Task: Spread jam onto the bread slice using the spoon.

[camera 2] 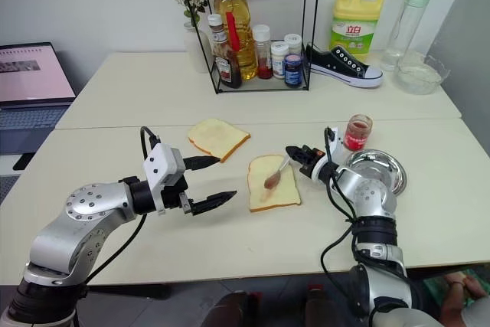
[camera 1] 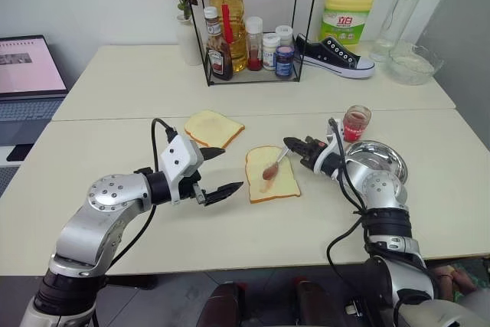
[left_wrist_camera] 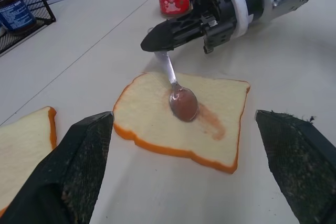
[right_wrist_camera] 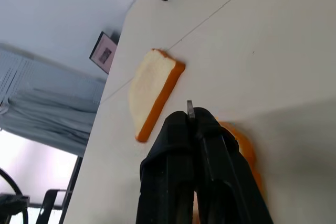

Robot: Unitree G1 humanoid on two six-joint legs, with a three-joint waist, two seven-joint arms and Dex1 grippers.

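Note:
The bread slice lies flat on the table in front of me, with a red smear on it. My right gripper is shut on the handle of the spoon, whose jam-coated bowl rests on the slice. The jam sits in a small clear jar behind my right arm. My left gripper hangs open just left of the slice, holding nothing; its fingertips frame the bread in the left wrist view.
A second plain slice lies behind and left of the first. A round steel dish sits under my right forearm. A wire rack with bottles, a shoe, a detergent bottle and a glass bowl stand at the back. A laptop is far left.

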